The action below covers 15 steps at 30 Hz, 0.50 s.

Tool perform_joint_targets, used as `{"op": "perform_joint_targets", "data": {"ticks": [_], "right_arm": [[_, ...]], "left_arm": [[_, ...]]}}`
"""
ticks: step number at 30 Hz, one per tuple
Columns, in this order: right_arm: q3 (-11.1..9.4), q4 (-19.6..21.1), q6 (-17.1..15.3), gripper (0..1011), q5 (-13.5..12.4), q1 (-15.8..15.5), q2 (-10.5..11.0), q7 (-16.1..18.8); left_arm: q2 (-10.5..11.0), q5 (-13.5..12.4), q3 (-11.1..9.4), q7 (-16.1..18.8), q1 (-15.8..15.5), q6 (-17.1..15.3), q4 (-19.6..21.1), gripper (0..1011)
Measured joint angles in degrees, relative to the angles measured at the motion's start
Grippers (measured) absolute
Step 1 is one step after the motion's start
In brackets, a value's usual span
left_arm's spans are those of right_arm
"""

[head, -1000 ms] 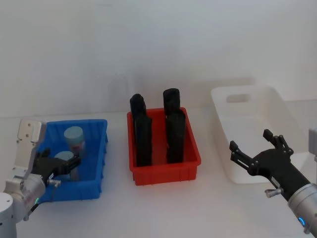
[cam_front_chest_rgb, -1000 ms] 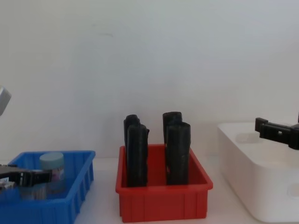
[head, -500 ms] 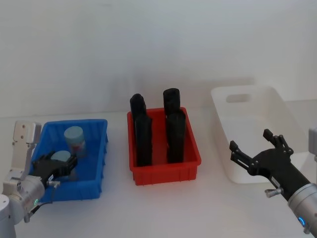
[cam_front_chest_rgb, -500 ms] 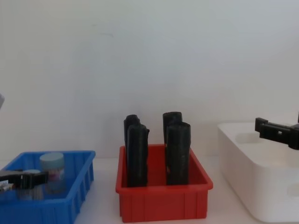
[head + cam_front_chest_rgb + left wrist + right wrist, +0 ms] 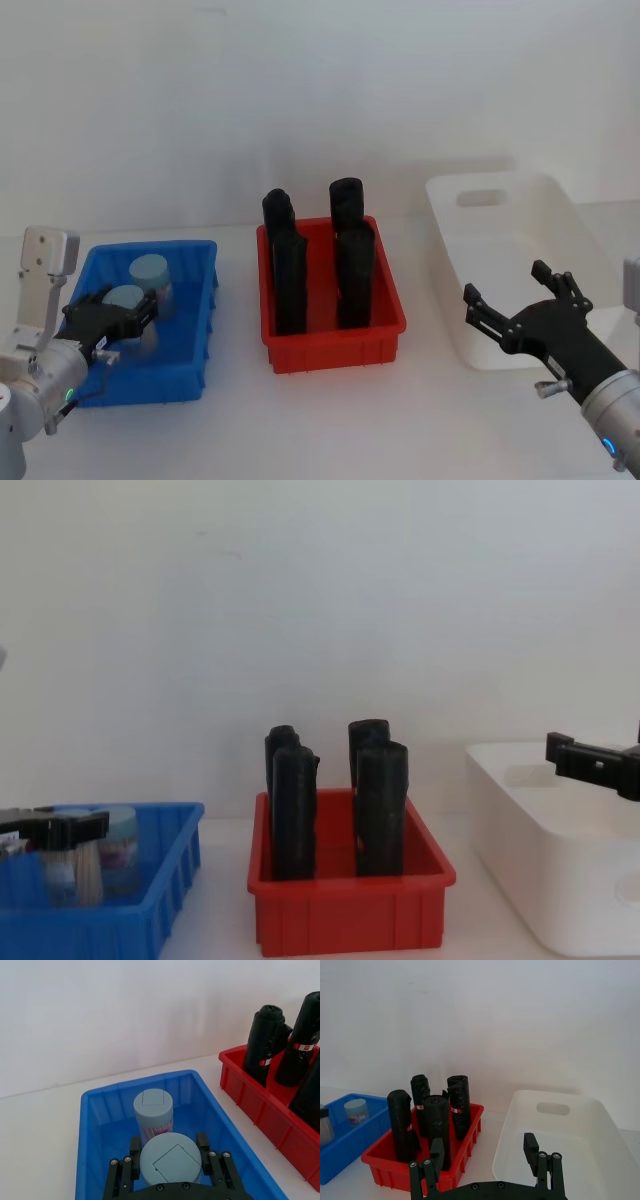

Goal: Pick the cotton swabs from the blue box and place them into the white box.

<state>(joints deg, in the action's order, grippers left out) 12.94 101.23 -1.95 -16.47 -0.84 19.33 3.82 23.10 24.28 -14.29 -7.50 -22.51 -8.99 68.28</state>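
Between your left tool (image 5: 112,318) and the white box (image 5: 450,262) stands the red bin (image 5: 330,352). Its four tall black blocks (image 5: 290,280) rise well above every rim. The open ways across are over their tops or along the bare desk (image 5: 330,420) on the near side. Inside the blue box (image 5: 207,320), the second swab jar (image 5: 150,278) stands upright just beyond the held swab jar (image 5: 125,297), so the far side there is tight. That box's right side has a strip of bare floor. The white box is open inside, but your right tool (image 5: 505,288), fingers spread, hangs above its near left part; its far half is free.
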Motion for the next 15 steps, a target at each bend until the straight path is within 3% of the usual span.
{"op": "perform_joint_targets", "data": {"ticks": [8,15], "right_arm": [[0.0,0.0,0.0,1002,0.0,0.0,0.0,0.0],[0.0,0.0,0.0,1002,0.0,0.0,0.0,0.0]], "left_arm": [[1.3,-1.1,0.8,-0.8,0.9,-1.4,6.4,670],[2.5,-1.9,1.4,-3.6,1.3,-3.7,12.1,670]]}}
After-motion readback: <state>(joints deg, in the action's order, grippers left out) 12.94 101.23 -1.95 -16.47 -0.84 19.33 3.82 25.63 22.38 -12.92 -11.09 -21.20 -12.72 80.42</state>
